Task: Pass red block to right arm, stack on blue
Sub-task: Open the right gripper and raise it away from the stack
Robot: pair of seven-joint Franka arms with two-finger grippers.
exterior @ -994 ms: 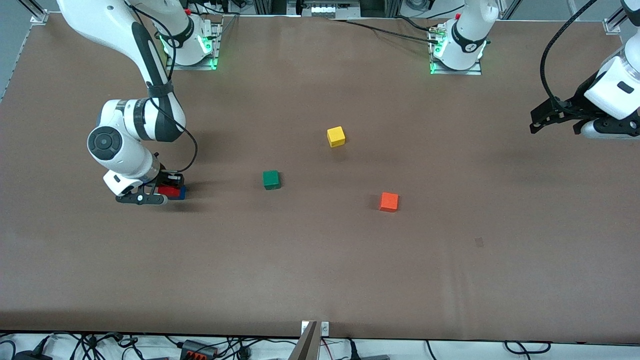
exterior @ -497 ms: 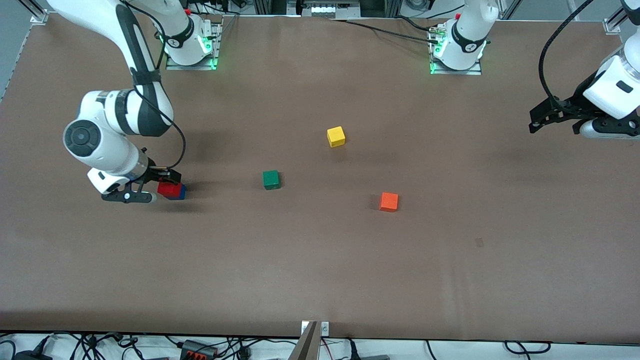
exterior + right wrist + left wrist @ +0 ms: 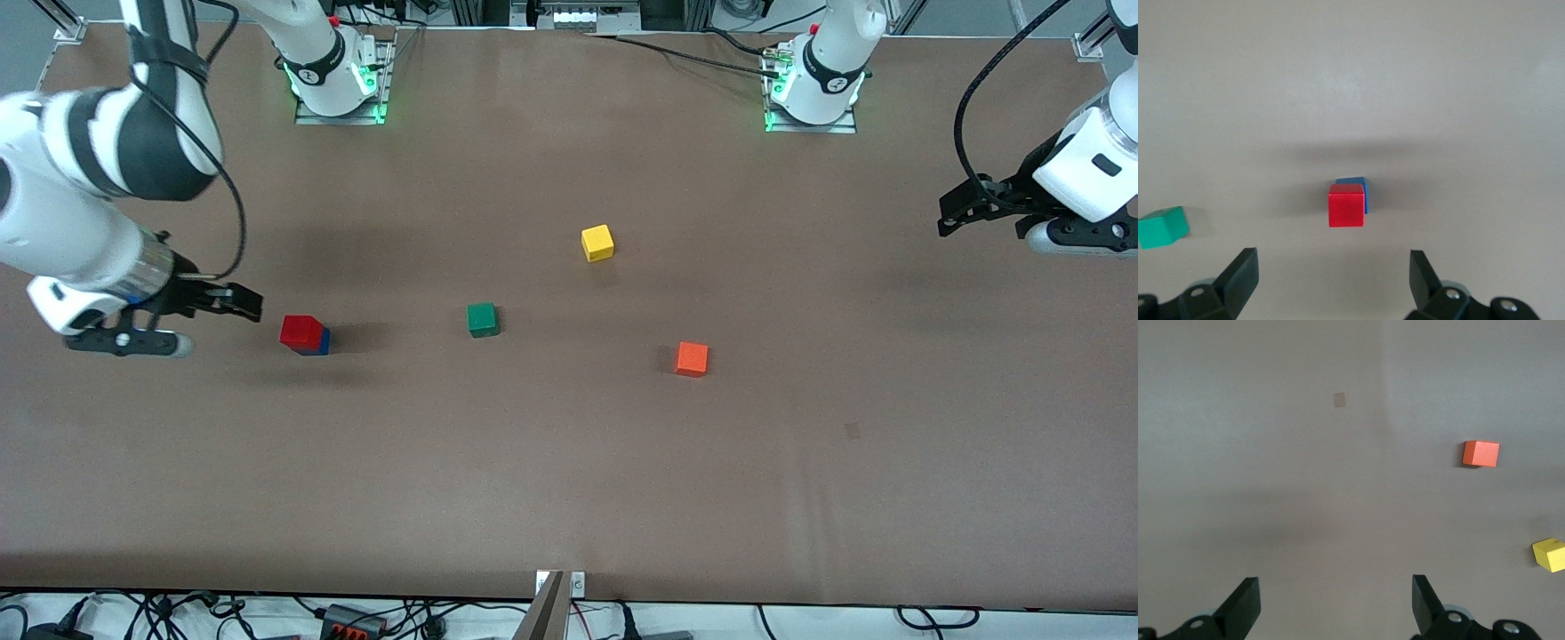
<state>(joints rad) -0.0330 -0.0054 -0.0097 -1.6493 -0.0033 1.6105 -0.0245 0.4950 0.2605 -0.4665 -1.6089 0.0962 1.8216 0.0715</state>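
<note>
Red sits on blue — the red block (image 3: 301, 330) rests on top of the blue (image 3: 322, 341) cube, toward the right arm's end of the brown worktop (image 3: 569, 462), about midway between its two long edges. Beside the stack, nearer that end's edge, the right pincer (image 3: 238, 305) hangs released and empty, its fingers spread wide. At the opposite end of the worktop the left pincer (image 3: 953, 216) waits in the air — also released, grasping nothing.
</note>
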